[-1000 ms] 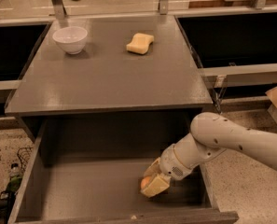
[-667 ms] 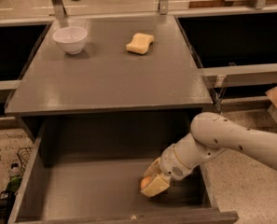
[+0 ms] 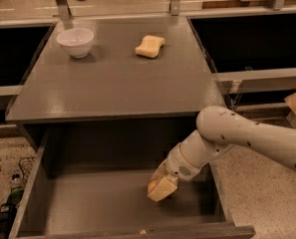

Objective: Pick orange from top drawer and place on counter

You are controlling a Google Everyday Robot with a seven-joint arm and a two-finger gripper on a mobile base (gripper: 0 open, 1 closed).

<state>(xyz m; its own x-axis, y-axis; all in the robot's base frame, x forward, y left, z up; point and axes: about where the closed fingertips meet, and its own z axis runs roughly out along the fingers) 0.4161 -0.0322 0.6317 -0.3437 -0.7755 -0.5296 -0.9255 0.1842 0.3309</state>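
The top drawer (image 3: 87, 203) is pulled open below the counter (image 3: 112, 83). My gripper (image 3: 161, 187) reaches down into the drawer at its right front, close to the drawer bottom. A small patch of the orange (image 3: 151, 185) shows at the gripper's left edge; the rest of the fruit is hidden by the gripper. The white arm (image 3: 237, 133) comes in from the right, over the drawer's right wall.
A white bowl (image 3: 75, 42) and a pale yellow sponge (image 3: 150, 46) sit at the back of the counter. Dark openings flank the counter on both sides. A small speck (image 3: 143, 231) lies by the drawer's front panel.
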